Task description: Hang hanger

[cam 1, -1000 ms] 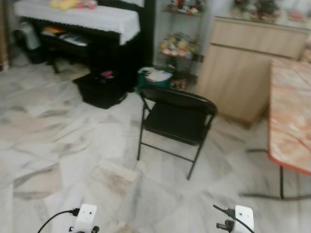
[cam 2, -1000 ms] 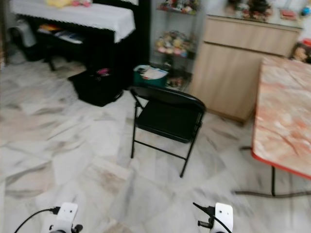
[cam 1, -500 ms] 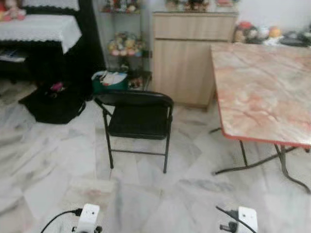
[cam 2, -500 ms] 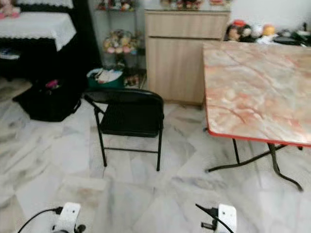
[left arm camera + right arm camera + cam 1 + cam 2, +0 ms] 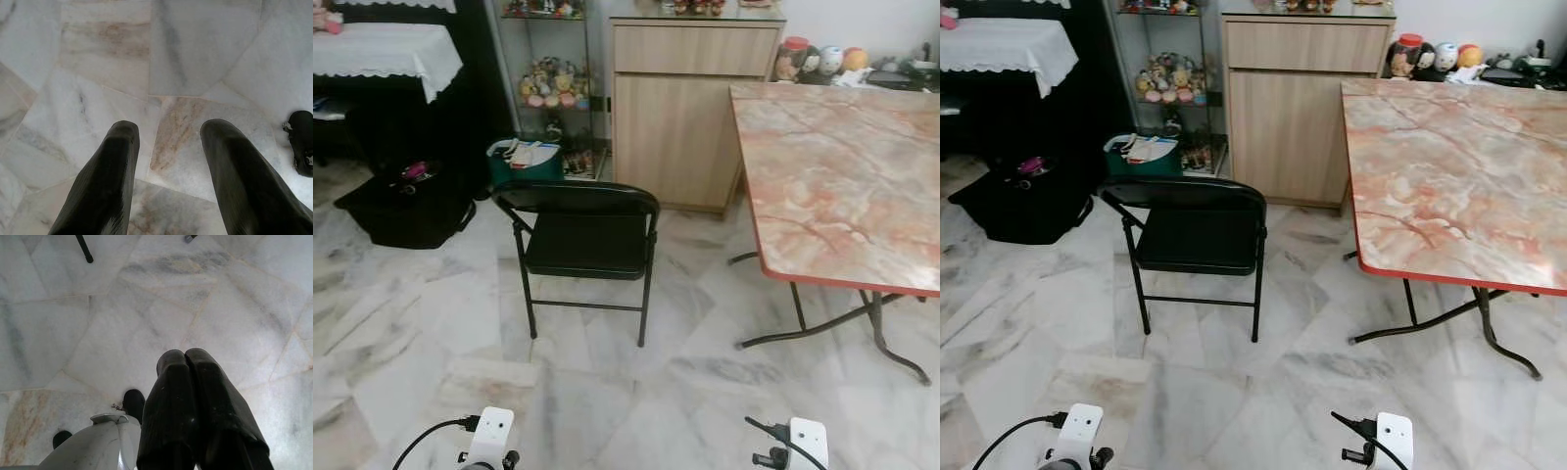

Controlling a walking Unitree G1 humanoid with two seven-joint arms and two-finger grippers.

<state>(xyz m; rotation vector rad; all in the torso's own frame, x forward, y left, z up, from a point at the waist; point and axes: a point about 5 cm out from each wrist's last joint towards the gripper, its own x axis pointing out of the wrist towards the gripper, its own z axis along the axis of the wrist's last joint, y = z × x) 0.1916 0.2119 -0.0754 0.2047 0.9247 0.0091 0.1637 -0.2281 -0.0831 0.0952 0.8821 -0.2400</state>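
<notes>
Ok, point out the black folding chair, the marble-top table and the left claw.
black folding chair (image 5: 586,243), left eye view, on its seat.
marble-top table (image 5: 842,186), left eye view, on its top.
left claw (image 5: 168,147), left wrist view, midway between its fingertips.

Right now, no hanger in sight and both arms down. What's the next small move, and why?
Probably keep turning the head to search. Ahead stand a black folding chair, a marble-top table and a wooden cabinet, none holding a hanger. The left hand is open and the right hand shut, both empty over bare floor, so reaching has no target yet.
</notes>
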